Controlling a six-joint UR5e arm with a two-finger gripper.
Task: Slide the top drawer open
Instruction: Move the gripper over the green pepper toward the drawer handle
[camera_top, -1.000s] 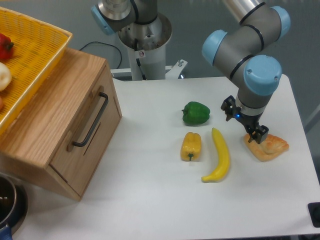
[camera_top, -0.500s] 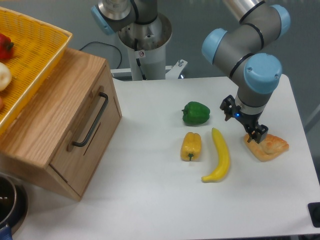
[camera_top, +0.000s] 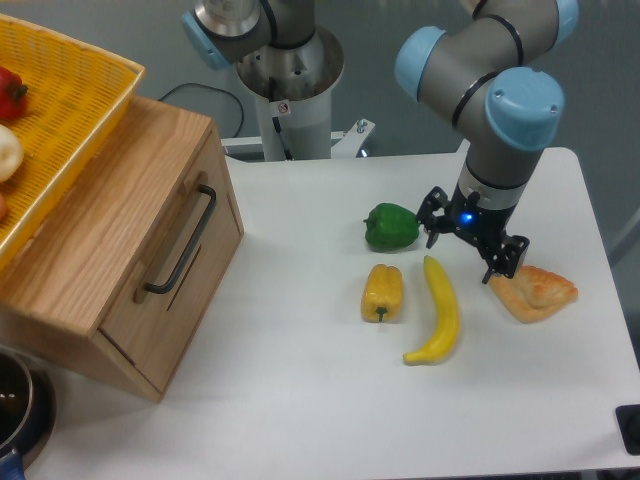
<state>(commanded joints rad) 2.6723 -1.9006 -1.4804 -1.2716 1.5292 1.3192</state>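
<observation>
Basket: yellow woven basket (camera_top: 60, 120) sits on top of the wooden cabinet (camera_top: 90, 250) at far left, holding produce.
Top drawer: top drawer (camera_top: 175, 262) is in the cabinet's front, shut flush, black bar handle (camera_top: 182, 240) across it.
Table middle: yellow pepper (camera_top: 382, 292), green pepper (camera_top: 391, 226) and banana (camera_top: 439, 312) lie on the white table (camera_top: 300, 400).
Gripper: gripper (camera_top: 468, 245) hangs well right of the drawer, fingers spread, empty, between green pepper and pastry (camera_top: 535, 292).

Green pepper (camera_top: 391, 226), yellow pepper (camera_top: 382, 292), banana (camera_top: 438, 312) mid-desk (camera_top: 300, 400); pastry (camera_top: 535, 292) near the right edge; yellow basket (camera_top: 60, 110) top left.
</observation>
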